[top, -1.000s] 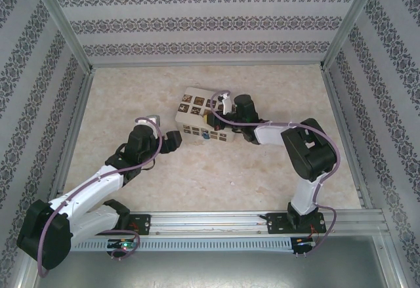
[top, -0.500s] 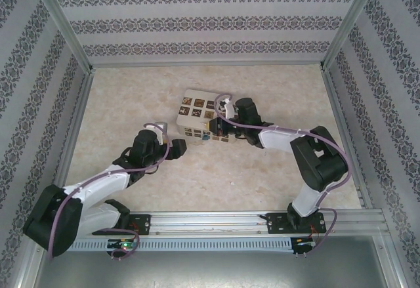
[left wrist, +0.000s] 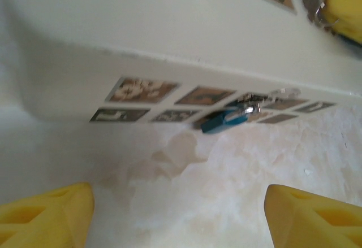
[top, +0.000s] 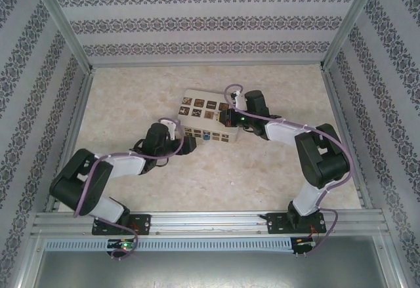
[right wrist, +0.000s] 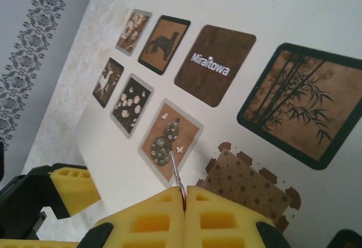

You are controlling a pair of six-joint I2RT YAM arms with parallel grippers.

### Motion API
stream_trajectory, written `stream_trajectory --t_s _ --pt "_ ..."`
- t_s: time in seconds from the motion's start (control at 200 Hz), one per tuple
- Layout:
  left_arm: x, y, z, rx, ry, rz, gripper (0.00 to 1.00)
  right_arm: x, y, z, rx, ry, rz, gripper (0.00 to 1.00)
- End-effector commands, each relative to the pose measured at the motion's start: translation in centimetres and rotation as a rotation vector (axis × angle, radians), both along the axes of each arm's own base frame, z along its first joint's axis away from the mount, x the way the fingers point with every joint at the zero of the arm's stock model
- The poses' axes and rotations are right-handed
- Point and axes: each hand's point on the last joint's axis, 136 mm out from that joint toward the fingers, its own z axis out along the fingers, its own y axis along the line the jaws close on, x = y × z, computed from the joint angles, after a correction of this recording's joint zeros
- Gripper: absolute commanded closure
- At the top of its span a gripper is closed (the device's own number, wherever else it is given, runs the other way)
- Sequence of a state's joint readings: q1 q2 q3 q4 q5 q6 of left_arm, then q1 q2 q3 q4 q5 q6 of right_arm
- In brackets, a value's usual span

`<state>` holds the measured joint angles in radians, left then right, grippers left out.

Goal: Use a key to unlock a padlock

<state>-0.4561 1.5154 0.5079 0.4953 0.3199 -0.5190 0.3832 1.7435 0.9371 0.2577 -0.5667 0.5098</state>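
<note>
Padlock: small blue body with a silvery shackle, lying tilted against the near side wall of the cream box, low down and just above the table. The shackle seems to pass through a clear clasp on the box, though I cannot be sure.
Keyhole: cannot be made out from where I stand.
Key: a thin metal sliver poking out between the fingertips of the right gripper, over the printed top of the box and well apart from the padlock.
Step in hand: I judge the lock not yet opened, since the key has yet to reach it.
Risk, key: very little metal is gripped, so a push against the lock body rather than the slot could twist it or squeeze it out.
Risk, padlock: it hangs loose, so it may swing away from the key unless something steadies it first.
Risk, box: it looks light and sits free on the table, so a nudge could slide it and carry the lock off line.
Right gripper: jaws pressed together, pinching the key at their very tips.
Left gripper: jaws spread wide, holding and touching nothing. It sits low over the table, facing the padlock from a little way off.
</note>
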Motion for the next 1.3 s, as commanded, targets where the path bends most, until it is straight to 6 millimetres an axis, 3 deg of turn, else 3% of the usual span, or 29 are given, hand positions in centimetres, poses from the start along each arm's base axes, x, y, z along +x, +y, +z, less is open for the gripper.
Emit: stream_trajectory --t_s 0.0,0.285,0.615,0.909,1.294 --pt "1.8 -1.7 1.5 -0.051 -0.077 -0.036 0.23 0.1 -0.3 -1.8 -0.046 0.036 -0.012 1.00" --pt "2.1 -4.3 0.1 -0.079 -0.046 -0.067 0.27 -2.2 -0.3 -4.3 -0.080 0.104 -0.014 1.00" --pt "2.3 -3.8 0.3 -0.076 -0.065 -0.023 0.28 -5.9 2.8 -5.4 -0.017 0.170 0.039 1.00" --pt "2.3 -3.0 -1.1 -0.023 -0.046 -0.001 0.33 -5.8 2.1 -4.6 -0.045 0.136 0.017 1.00" --pt "2.5 -3.4 -1.9 0.057 -0.089 -0.074 0.44 -5.6 2.1 -4.6 -0.052 0.124 0.017 1.00"
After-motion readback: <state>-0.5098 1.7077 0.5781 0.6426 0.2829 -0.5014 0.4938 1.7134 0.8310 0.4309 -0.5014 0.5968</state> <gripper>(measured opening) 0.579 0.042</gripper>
